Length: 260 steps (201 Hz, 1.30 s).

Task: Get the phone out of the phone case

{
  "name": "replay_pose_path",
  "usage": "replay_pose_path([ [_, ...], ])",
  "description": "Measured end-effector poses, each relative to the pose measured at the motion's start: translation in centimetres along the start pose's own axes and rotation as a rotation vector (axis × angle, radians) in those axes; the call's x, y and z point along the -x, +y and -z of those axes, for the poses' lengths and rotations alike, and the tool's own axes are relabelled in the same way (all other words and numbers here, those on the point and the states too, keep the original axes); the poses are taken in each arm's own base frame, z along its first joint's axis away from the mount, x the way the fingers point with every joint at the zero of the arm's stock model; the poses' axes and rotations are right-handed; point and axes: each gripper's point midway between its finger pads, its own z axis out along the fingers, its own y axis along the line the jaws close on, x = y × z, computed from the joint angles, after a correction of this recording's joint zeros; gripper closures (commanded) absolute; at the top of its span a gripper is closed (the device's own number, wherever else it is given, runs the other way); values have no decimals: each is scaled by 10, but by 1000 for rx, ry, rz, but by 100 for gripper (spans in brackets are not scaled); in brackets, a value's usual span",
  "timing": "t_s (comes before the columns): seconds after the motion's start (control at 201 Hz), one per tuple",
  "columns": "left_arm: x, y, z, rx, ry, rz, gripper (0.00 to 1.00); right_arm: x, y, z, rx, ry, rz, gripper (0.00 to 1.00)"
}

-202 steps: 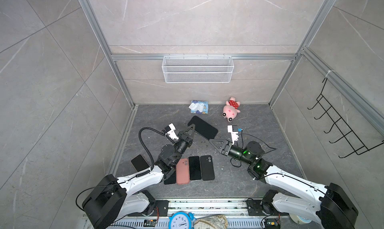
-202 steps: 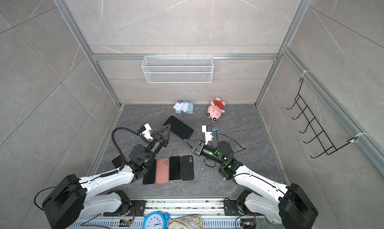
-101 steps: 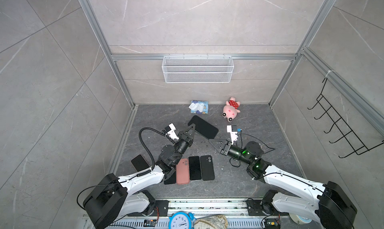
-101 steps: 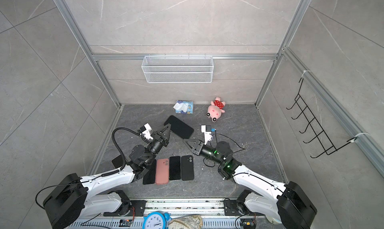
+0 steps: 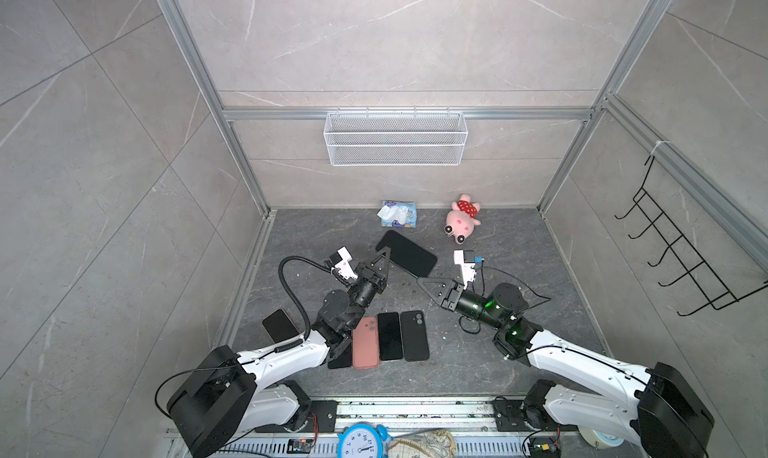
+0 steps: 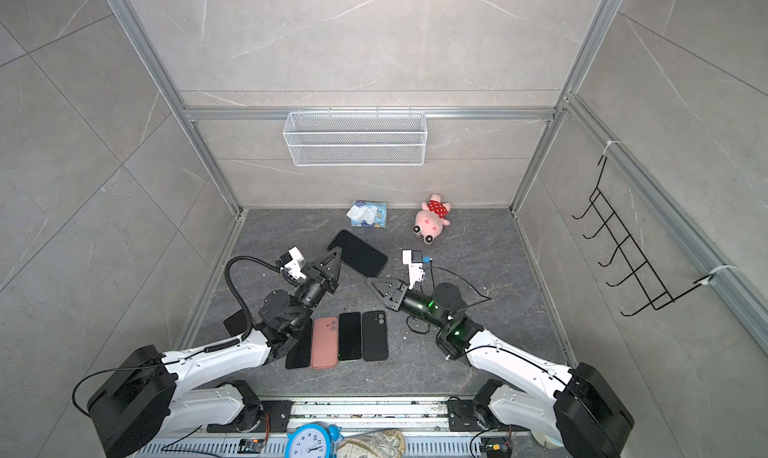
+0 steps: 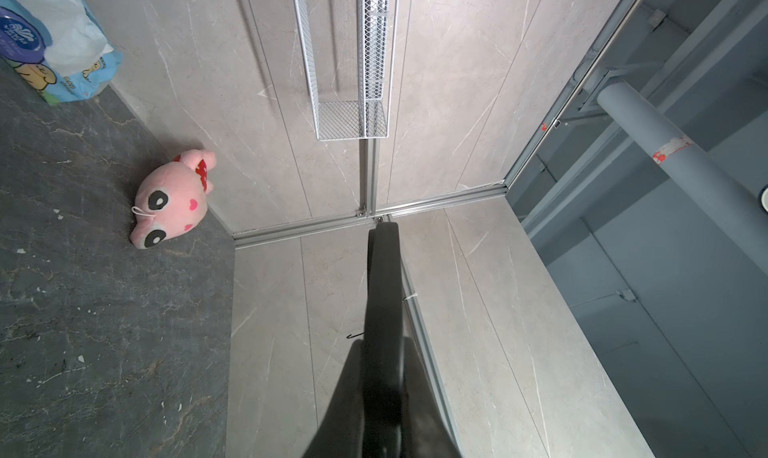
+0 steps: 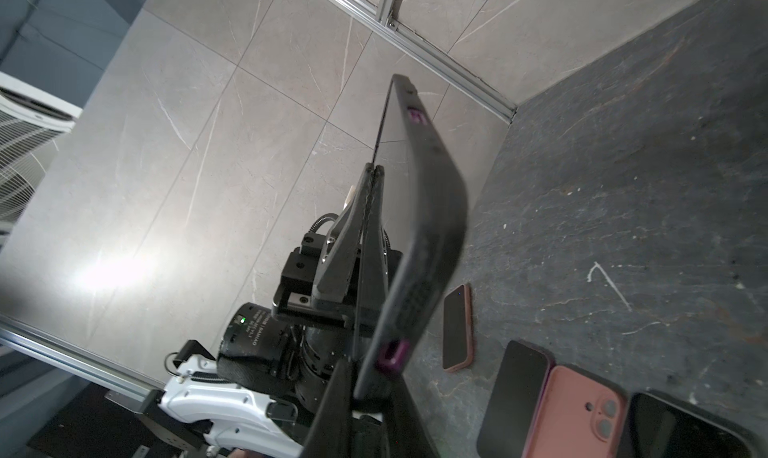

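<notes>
**Inspector:** Report, nearest first.

**Arm:** Nearest my bases, a row of spare handsets point(image 5: 390, 336) lies flat on the worktop point(image 5: 478, 364), apart from the work. Beyond them, my left fingers point(image 8: 340, 252) are clenched on one end of the black phone case point(image 8: 432, 227) and hold it raised off the worktop. The phone point(image 5: 407, 253) is not yet out. Its screen faces up in both top views, and purple shows through the case's cut-outs in the right wrist view. My right fingers point(image 8: 332, 418) stand either side of the corner at the other end, close against it. Whether they bite, I cannot tell.

**Inspector:** How is the step to be done properly?

**Arm:** In my judgement, the right fingers should catch only the lip of the case, not the handset's body. A deep bite would clamp the two together. The left holds firm while the right peels the corner back from the screen, then works along the edge. A hard pull risks twisting the piece out of the left hold.

**Inspector:** Anything farther off?

**Arm:** A tissue pack point(image 5: 397, 214) and a pink plush toy point(image 5: 461, 221) lie by the back wall, with a wire basket point(image 5: 395, 138) mounted above. None of them obstructs.
</notes>
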Motion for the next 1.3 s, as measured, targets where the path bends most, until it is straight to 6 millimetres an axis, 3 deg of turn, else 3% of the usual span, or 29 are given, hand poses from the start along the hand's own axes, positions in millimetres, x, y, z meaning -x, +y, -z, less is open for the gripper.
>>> replay_pose_path([
  [0.169, -5, 20, -2, 137, 25, 35, 100, -11, -12, 3, -107, 39, 186, 100],
  [0.349, -11, 11, -11, 174, 58, 76, 100, -2, -7, 11, -198, 9, 442, 100],
  [0.623, -12, 25, -9, 237, 73, 73, 100, -4, -38, 29, -357, 51, 646, 100],
  [0.648, -12, 26, -9, 241, 75, 73, 100, -4, -39, 32, -365, 49, 650, 92],
  [0.673, -11, 26, -9, 242, 74, 72, 100, -5, -41, 36, -371, 48, 654, 75],
  [0.698, -10, 26, -9, 244, 76, 72, 100, -7, -43, 40, -378, 48, 653, 64],
  [0.792, -3, 25, -6, 245, 78, 70, 100, -12, -48, 58, -399, 48, 660, 38],
  [0.852, 8, 23, -4, 246, 81, 57, 100, -14, -47, 68, -409, 48, 666, 28],
  [0.927, 23, 17, -2, 242, 108, 8, 100, -14, -41, 77, -406, 51, 673, 20],
  [0.982, 35, 11, -4, 240, 146, -43, 100, -16, -36, 81, -403, 77, 688, 20],
  [1.071, 39, -10, -15, 209, 292, -170, 100, -16, -21, 80, -390, 150, 725, 26],
  [1.176, 21, -43, -20, 141, 510, -373, 100, -16, 3, 72, -340, 245, 776, 28],
  [1.295, -11, -73, -3, 8, 739, -575, 100, -20, 18, 67, -289, 344, 849, 28],
])
